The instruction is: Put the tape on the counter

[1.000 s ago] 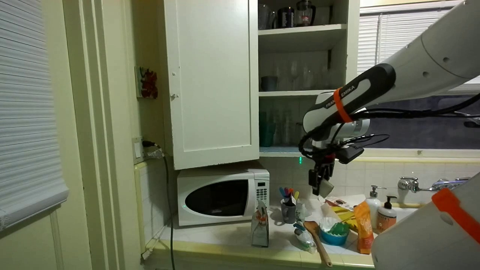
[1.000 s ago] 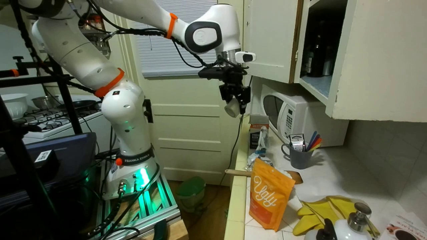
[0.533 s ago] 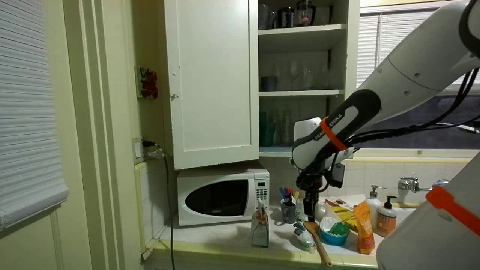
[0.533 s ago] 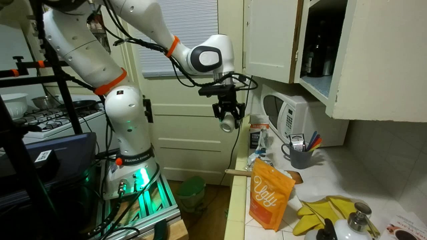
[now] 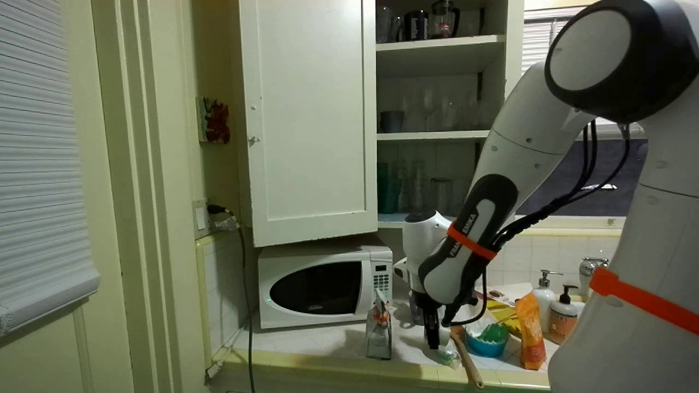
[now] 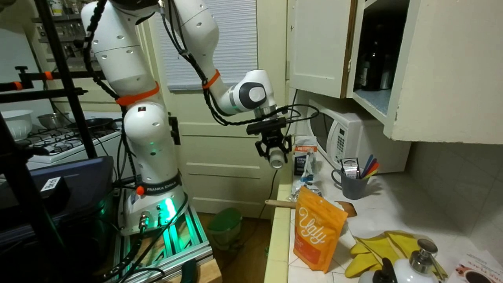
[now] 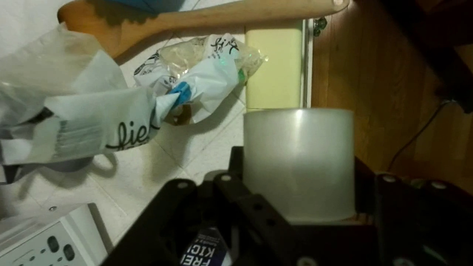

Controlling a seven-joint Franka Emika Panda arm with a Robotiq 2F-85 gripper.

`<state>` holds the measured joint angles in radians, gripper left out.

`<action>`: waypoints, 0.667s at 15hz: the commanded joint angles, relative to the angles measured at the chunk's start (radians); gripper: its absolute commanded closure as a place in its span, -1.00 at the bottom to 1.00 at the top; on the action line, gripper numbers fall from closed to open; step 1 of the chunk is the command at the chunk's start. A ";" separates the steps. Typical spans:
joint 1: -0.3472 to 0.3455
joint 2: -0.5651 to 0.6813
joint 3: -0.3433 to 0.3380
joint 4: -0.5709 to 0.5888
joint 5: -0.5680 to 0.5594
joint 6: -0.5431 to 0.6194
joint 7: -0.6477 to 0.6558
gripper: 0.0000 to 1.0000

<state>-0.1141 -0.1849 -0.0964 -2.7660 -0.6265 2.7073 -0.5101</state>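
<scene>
The tape is a wide translucent whitish roll (image 7: 299,162). My gripper (image 7: 299,175) is shut on it, with one finger on each side. In an exterior view the gripper (image 6: 277,154) holds the tape (image 6: 276,159) with its open ring end facing the camera. In an exterior view the gripper (image 5: 434,341) partly hides the tape (image 5: 445,334). The counter (image 5: 322,345) is the pale worktop with a yellowish front edge (image 6: 281,220). In the wrist view the roll lies across the line of the counter's edge (image 7: 273,70), with floor to its right; it is held above.
A plastic bag (image 7: 207,74) and wooden spoon (image 7: 221,16) lie close by on the counter. A carton (image 5: 379,333), microwave (image 5: 322,286), blue bowl (image 5: 486,344), orange pouch (image 6: 319,230) and grey mug (image 6: 353,184) stand around. The cupboard door (image 5: 311,120) hangs open above.
The arm has lowered, bringing the gripper and tape down toward the counter's front and nearer the carton. The tape has turned so its ring end faces an exterior camera. The grip stays shut.
</scene>
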 commanded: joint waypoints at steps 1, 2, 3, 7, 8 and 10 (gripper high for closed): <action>0.001 0.016 -0.001 0.003 -0.015 0.003 0.007 -0.24; -0.001 0.025 0.000 0.006 -0.021 0.005 0.009 0.26; -0.013 0.042 0.011 0.018 -0.074 0.026 0.055 0.26; -0.013 0.148 0.028 0.080 -0.152 0.063 0.130 0.26; -0.021 0.171 0.037 0.099 -0.190 0.055 0.164 0.26; -0.020 0.210 0.034 0.137 -0.273 0.037 0.239 0.26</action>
<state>-0.1218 -0.0601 -0.0718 -2.6957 -0.7828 2.7461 -0.3820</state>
